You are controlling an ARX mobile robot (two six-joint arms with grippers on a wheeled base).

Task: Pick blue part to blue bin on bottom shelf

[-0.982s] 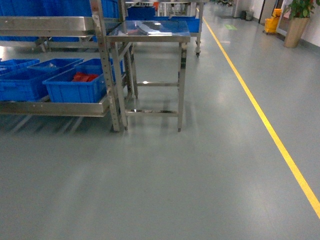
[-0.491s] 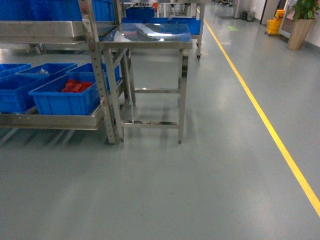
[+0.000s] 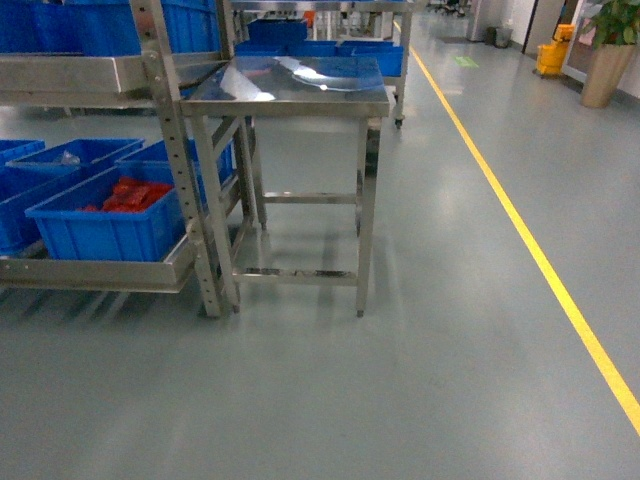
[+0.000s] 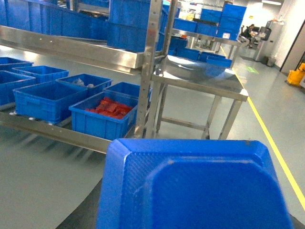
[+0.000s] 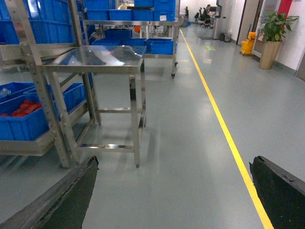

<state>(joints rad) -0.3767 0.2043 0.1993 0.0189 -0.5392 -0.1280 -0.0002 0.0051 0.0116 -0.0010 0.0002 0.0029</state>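
The blue part fills the bottom of the left wrist view, close to the camera. It hides my left gripper apart from one dark finger at its lower left, so the grip appears shut on it. My right gripper is open over bare floor, with nothing between its dark fingers. The bottom shelf of the steel rack carries several blue bins. The nearest bin holds red parts. Neither gripper shows in the head view.
A plain steel table stands right of the rack's perforated upright. The upper shelf holds more blue bins. A yellow floor line runs along the right. A potted plant and a yellow bucket stand far back.
In the head view the rack and the table have slid left and lower and look larger. The bin with red parts has shifted left.
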